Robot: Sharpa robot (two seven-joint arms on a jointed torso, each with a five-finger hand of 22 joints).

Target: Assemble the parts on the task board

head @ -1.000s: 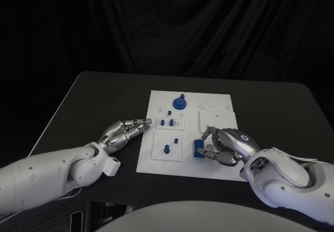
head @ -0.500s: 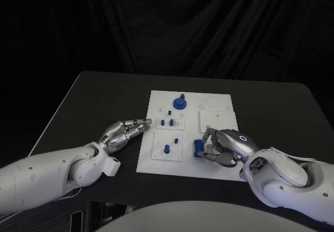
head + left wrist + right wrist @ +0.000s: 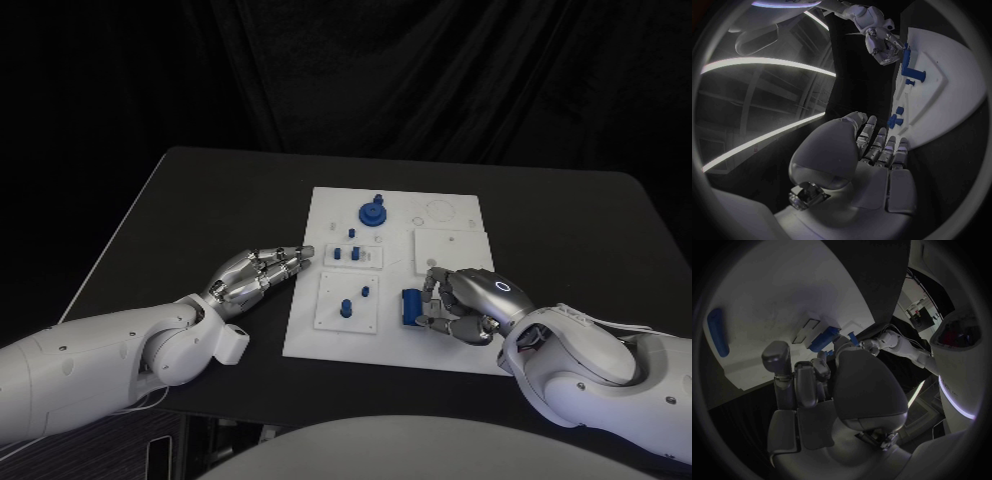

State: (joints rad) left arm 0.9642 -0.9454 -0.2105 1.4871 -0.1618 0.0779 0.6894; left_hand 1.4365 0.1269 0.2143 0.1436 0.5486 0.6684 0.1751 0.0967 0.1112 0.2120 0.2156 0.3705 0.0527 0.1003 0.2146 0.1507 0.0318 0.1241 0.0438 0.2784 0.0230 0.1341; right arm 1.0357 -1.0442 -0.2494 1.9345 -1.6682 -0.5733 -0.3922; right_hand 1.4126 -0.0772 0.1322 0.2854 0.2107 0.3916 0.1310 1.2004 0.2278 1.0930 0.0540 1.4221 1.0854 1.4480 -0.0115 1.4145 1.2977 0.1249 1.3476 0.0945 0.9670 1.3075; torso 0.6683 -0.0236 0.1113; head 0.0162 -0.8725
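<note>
A: Where does the board sit, and what is on it?

B: The white board (image 3: 387, 280) lies at the centre of the black table (image 3: 173, 200); in the head view a large round blue piece (image 3: 374, 213) stands toward twelve o'clock on it, small blue pegs (image 3: 346, 254) sit near the middle at about nine o'clock, and two more pegs (image 3: 353, 300) stand lower, toward seven o'clock.

A: And the right hand?

B: The right hand (image 3: 469, 300) rests over the board's five o'clock part with its fingertips at the right edge of a blue block (image 3: 414, 306), which rests on the board, not held; the left wrist view shows that same hand (image 3: 879, 37) from the side, fingers beside the upright blue block (image 3: 906, 59), which the head view only half reveals.

A: Does its own wrist camera add anything?

B: Yes; there a long blue bar (image 3: 717, 332) lies flat on the board, apart from the fingers (image 3: 779, 370), and blue pieces (image 3: 824, 337) sit just past the fingertips.

A: The left hand?

B: The left hand (image 3: 257, 273) is held above the table at nine o'clock, holding nothing; its fingers are together and fairly straight, their tips at the board's edge; its wrist view shows the fingers (image 3: 879, 145) pointing at two small pegs (image 3: 895, 116).
</note>
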